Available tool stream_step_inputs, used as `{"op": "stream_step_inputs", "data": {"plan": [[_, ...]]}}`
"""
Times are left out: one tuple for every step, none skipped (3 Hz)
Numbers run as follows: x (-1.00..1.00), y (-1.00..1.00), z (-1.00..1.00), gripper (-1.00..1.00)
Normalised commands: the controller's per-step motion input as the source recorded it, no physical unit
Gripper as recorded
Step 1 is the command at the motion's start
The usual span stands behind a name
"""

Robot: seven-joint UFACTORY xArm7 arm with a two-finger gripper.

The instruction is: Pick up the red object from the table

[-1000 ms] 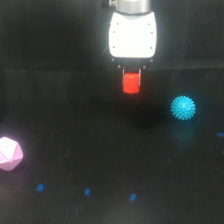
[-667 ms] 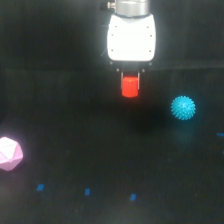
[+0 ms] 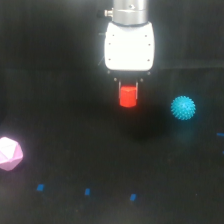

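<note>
White boxy gripper [image 3: 128,90] housing, rounded corners, silver cylindrical wrist, dark thin fingers [image 3: 120,89]

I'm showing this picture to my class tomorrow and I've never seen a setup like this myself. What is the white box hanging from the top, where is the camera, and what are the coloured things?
The white box is the end of a robot arm. Below it sits the gripper, a two-fingered clamp. It is shut on the red object, a small block that seems lifted clear of the surface, with a faint shadow beneath it.

There is one picture, from a camera standing apart from the arm and facing the scene.

The wide black surface is the table. On it lie a spiky cyan ball toward the exterior view's right, a pink faceted shape at the left edge, and small blue tape marks along the front.
</note>
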Motion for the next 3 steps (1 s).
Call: {"op": "stream_step_inputs", "data": {"plan": [[0.69, 0.04, 0.08, -1.00], [-0.07, -0.35, -0.14, -1.00], [0.22, -0.37, -0.68, -1.00]]}}
